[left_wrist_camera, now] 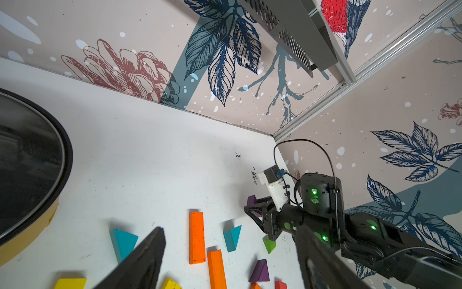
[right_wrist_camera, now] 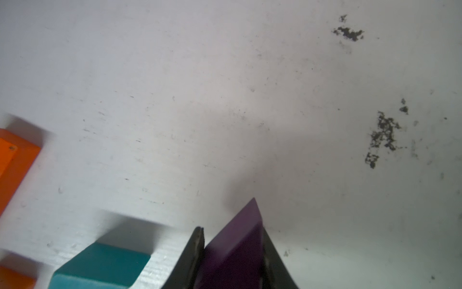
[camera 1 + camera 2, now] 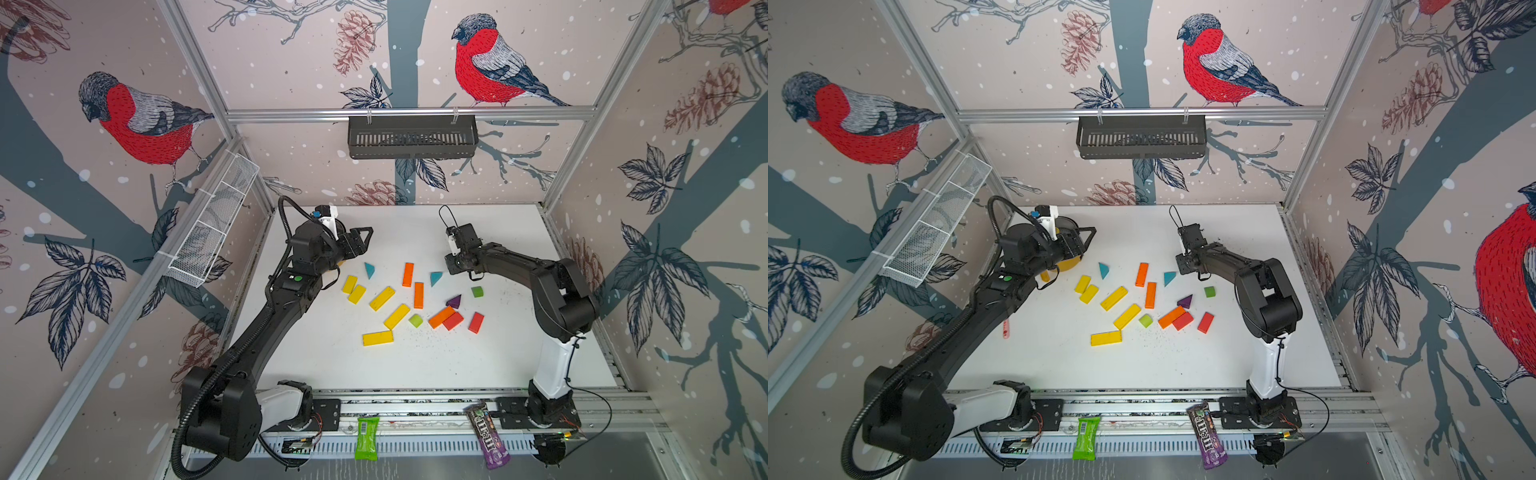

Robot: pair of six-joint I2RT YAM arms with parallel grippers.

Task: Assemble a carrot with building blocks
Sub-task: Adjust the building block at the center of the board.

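The building blocks lie scattered mid-table in both top views: yellow bars (image 3: 382, 298), orange bars (image 3: 408, 274), red blocks (image 3: 476, 322), teal triangles (image 3: 369, 270), lime cubes (image 3: 477, 291) and a purple triangle (image 3: 454, 301). My right gripper (image 2: 231, 229) is shut on another purple triangle (image 2: 240, 240), low over the bare table beside a teal triangle (image 2: 100, 265); in a top view it (image 3: 452, 264) sits at the blocks' far right. My left gripper (image 1: 230, 230) is open and holds nothing, hovering at the far left (image 3: 365, 236).
A yellow pot (image 3: 1068, 264) with a dark lid (image 1: 25, 162) stands under my left wrist. Dark crumbs (image 2: 382, 135) dot the table. A black basket (image 3: 411, 137) and a white wire basket (image 3: 212, 224) hang on the walls. Candy packs (image 3: 366, 438) lie on the front rail.
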